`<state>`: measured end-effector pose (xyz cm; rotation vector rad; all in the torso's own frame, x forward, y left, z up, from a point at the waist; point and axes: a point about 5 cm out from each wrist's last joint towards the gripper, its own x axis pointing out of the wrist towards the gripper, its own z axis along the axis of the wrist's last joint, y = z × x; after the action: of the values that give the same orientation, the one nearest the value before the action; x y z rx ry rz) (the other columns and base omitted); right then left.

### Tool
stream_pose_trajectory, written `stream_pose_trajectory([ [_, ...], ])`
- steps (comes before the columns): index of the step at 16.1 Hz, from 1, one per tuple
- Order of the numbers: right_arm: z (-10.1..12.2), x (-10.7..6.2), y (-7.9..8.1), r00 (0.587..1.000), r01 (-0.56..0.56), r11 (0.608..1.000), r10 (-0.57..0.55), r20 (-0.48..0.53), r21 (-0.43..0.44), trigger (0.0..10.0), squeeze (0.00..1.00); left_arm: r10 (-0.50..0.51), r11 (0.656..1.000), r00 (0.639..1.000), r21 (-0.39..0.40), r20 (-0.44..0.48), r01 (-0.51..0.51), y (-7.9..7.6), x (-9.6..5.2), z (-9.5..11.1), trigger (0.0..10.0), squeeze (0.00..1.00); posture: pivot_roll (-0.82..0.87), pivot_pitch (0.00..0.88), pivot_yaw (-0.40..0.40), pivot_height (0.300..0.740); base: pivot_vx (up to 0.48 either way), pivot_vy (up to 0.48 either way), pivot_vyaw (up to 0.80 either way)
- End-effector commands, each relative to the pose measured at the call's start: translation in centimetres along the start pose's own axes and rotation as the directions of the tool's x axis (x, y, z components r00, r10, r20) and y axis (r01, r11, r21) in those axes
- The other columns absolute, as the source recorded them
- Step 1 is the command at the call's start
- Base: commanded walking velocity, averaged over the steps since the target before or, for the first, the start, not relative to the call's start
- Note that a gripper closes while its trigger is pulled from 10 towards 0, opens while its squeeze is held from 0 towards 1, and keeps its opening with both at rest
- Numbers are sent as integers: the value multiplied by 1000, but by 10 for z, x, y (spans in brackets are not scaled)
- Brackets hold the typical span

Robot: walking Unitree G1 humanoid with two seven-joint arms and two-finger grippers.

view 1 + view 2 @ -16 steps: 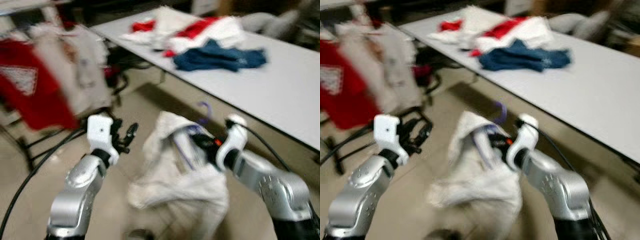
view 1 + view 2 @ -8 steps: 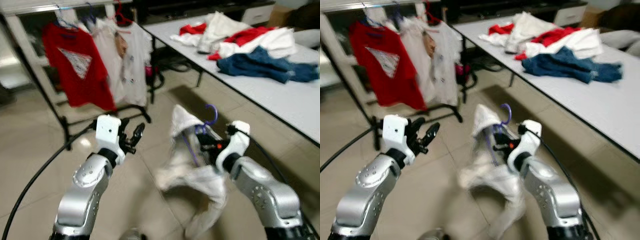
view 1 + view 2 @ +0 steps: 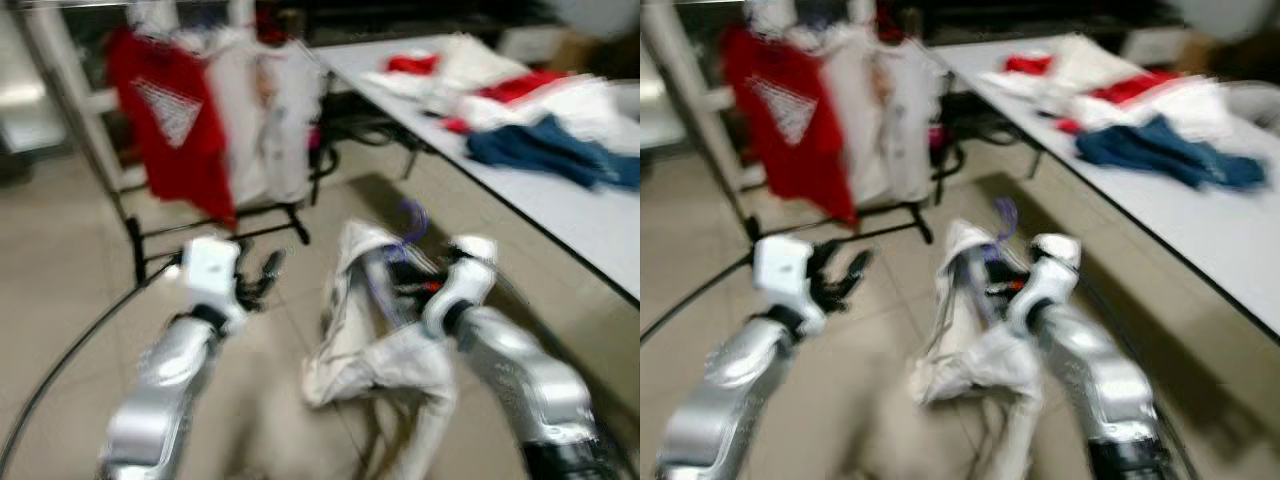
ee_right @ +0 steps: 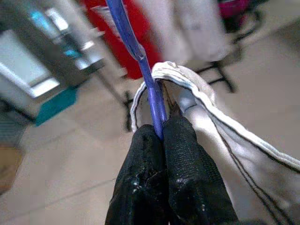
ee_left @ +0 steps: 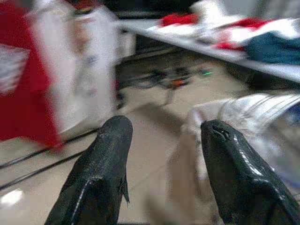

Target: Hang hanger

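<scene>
My right gripper [image 4: 161, 136] is shut on the purple hanger [image 4: 136, 51], whose hook [image 3: 411, 220] rises above a white garment [image 3: 375, 350] draped on it and hanging toward the floor. In the head views the right gripper [image 3: 415, 287] sits mid-frame with the garment to its left. My left gripper [image 3: 262, 278] is raised on the left, open and holding nothing, with its two black fingers [image 5: 101, 178] spread. The clothes rack [image 3: 120, 200] stands ahead to the left with a red shirt [image 3: 170, 125] and white shirts [image 3: 270, 120] hanging from it.
A long white table [image 3: 590, 220] runs along the right with a pile of red, white and blue clothes [image 3: 530, 110] on it. A black cable [image 3: 60, 370] curves over the tiled floor at left. The rack's black base [image 3: 220, 225] lies ahead.
The whole picture has shifted and blurred, so the camera moved; the rack looks nearer and more central. Both arms have moved a little, the garment still swinging under the hanger.
</scene>
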<state>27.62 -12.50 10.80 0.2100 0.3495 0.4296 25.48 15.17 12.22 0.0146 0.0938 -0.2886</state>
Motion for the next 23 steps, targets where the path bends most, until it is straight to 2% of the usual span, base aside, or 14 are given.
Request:
stream_pose_trajectory([
  [1, 22, -2, -2, 995, -10, 999, 15, 96, -45, 10000, 0, -19, 1000, 999, 2, 30, 19, -7, 3, 7, 10000, 0, 35, 4, -20, 740, 428, 0, 800],
  [4, 29, 8, 0, 994, -41, 996, 48, 97, -78, 10000, 0, -8, 999, 1000, 38, 16, 7, -5, -4, 6, 10000, 0, 59, 16, -38, 740, 429, 0, 533],
  [6, 34, 14, -4, 993, -35, 998, 40, 111, -49, 10000, 0, 15, 999, 1000, 50, 12, -16, -2, -9, 4, 10000, 0, 77, 16, -57, 740, 428, 0, 0],
  [9, 40, 21, -7, 991, -28, 998, 35, 129, -50, 10000, 0, 30, 998, 999, 54, 14, -31, 2, -7, 6, 10000, 0, 75, 14, -59, 740, 426, 0, 0],
  [12, 50, 27, -8, 987, -7, 998, 16, 161, -62, 10000, 0, 13, 998, 1000, 59, 20, -14, -1, -1, 7, 10000, 0, 40, 7, -50, 740, 428, 0, 0],
  [17, 48, 24, -13, 985, 20, 998, -10, 171, -56, 10000, 0, 17, 998, 999, 54, 32, -19, -3, 3, 8, 10000, 0, 50, 0, -62, 740, 428, 0, 0],
  [23, 40, 10, -19, 974, 84, 996, -76, 215, -27, 10000, 0, -7, 999, 1000, 54, 29, 5, -2, 7, 7, 10000, 0, 57, 0, -22, 740, 428, 0, 0],
])
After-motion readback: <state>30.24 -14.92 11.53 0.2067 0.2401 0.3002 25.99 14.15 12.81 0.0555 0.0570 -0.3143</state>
